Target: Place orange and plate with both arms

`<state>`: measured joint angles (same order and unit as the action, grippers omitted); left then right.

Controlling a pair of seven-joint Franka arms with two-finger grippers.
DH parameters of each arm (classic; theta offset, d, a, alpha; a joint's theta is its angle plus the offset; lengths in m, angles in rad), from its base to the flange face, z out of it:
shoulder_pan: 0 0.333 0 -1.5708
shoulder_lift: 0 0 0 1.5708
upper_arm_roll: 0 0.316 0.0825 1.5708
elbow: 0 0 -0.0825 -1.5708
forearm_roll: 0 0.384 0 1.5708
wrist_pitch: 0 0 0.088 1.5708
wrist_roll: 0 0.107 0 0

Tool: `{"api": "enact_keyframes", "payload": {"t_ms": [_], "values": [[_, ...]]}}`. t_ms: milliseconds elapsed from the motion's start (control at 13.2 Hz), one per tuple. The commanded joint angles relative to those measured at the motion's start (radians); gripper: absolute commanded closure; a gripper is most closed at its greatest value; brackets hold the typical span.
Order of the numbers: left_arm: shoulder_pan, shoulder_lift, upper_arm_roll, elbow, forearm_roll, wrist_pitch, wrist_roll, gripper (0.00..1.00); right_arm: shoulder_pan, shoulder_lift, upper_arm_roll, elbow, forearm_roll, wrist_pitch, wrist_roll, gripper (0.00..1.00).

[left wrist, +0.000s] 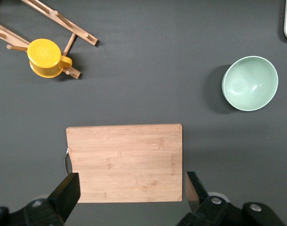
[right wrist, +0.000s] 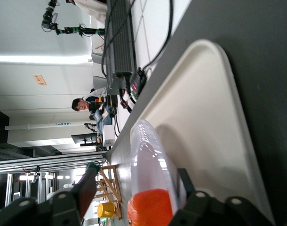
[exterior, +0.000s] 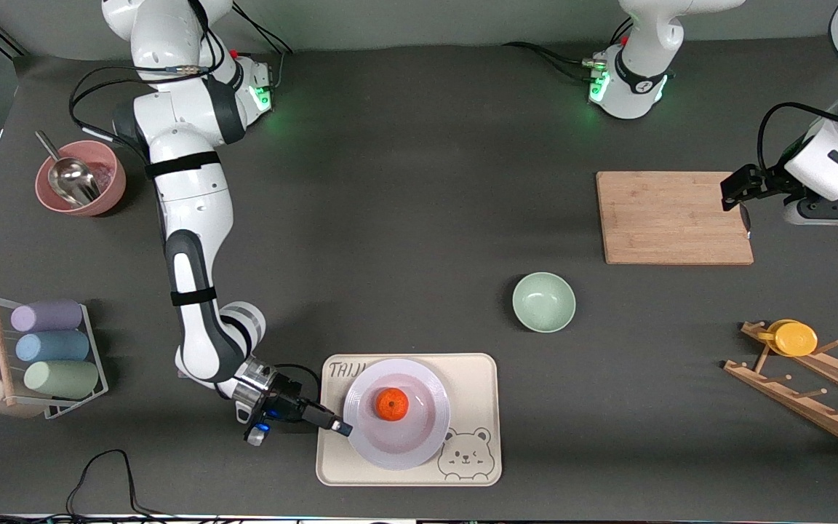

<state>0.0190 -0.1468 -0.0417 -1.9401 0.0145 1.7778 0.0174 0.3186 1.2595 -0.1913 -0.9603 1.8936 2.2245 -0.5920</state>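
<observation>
The orange [exterior: 392, 404] lies in the middle of the pale lavender plate [exterior: 419, 440], which rests on the beige bear tray [exterior: 477, 378] near the front camera. My right gripper [exterior: 344, 428] is low at the plate's rim on the side toward the right arm's end of the table. It is open, with one finger above the rim and one below. In the right wrist view the plate [right wrist: 148, 150] and the orange [right wrist: 150, 209] sit between the open fingers of the right gripper [right wrist: 136, 170]. My left gripper [exterior: 740, 202] waits open and empty over the wooden cutting board's end [left wrist: 124, 160].
A mint-green bowl [exterior: 543, 302] stands between the tray and the cutting board [exterior: 670, 217]. A wooden rack [exterior: 812, 397] holds a yellow cup [exterior: 793, 338] at the left arm's end. A pink bowl with a scoop [exterior: 81, 178] and a cup rack [exterior: 48, 349] stand at the right arm's end.
</observation>
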Motion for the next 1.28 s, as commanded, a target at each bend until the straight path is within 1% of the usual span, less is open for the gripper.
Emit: {"api": "enact_keyframes", "payload": {"t_ms": [0, 151, 226, 377, 453, 528, 679, 755, 830, 981, 1057, 1132, 1208], "values": [[-0.013, 0.006, 0.0, 0.024, -0.004, -0.023, 0.018, 0.0, -0.021, -0.076, 0.004, -0.017, -0.133, 0.006, 0.027, 0.0], [-0.011, 0.009, 0.002, 0.026, -0.004, -0.021, 0.016, 0.0, -0.021, -0.178, -0.003, -0.11, -0.241, 0.01, 0.072, 0.0], [-0.008, 0.013, 0.002, 0.026, -0.005, -0.02, 0.016, 0.0, -0.021, -0.214, -0.02, -0.142, -0.305, 0.01, 0.101, 0.0], [-0.007, 0.016, 0.002, 0.029, -0.011, -0.017, 0.016, 0.0, -0.01, -0.305, -0.043, -0.234, -0.463, 0.009, 0.136, 0.0], [-0.008, 0.016, 0.002, 0.029, -0.01, -0.018, 0.016, 0.0, -0.004, -0.362, -0.049, -0.291, -0.572, 0.009, 0.164, 0.0], [-0.008, 0.016, 0.002, 0.029, -0.01, -0.018, 0.016, 0.0, 0.0, -0.427, -0.05, -0.351, -0.708, 0.006, 0.196, 0.0], [-0.008, 0.018, 0.002, 0.029, -0.007, -0.023, 0.016, 0.0, 0.008, -0.596, -0.05, -0.525, -0.998, 0.003, 0.25, 0.0], [-0.01, 0.018, 0.002, 0.029, -0.005, -0.023, 0.016, 0.0, 0.019, -0.676, -0.05, -0.614, -1.118, 0.003, 0.255, 0.0], [-0.01, 0.016, 0.002, 0.029, -0.005, -0.024, 0.016, 0.0, 0.02, -0.746, -0.053, -0.683, -1.215, 0.003, 0.256, 0.0], [-0.01, 0.018, 0.002, 0.029, -0.005, -0.023, 0.018, 0.0, 0.046, -0.923, -0.08, -0.844, -1.463, -0.002, 0.288, 0.0], [-0.011, 0.018, 0.002, 0.029, -0.004, -0.023, 0.018, 0.0, 0.068, -1.007, -0.092, -0.918, -1.551, -0.006, 0.348, 0.0], [-0.011, 0.016, 0.002, 0.029, -0.004, -0.023, 0.016, 0.0, 0.077, -1.093, -0.096, -0.975, -1.615, -0.022, 0.429, 0.0], [-0.013, 0.016, 0.002, 0.029, -0.004, -0.023, 0.016, 0.0, 0.079, -1.167, -0.096, -1.007, -1.689, -0.064, 0.492, 0.0]]}}
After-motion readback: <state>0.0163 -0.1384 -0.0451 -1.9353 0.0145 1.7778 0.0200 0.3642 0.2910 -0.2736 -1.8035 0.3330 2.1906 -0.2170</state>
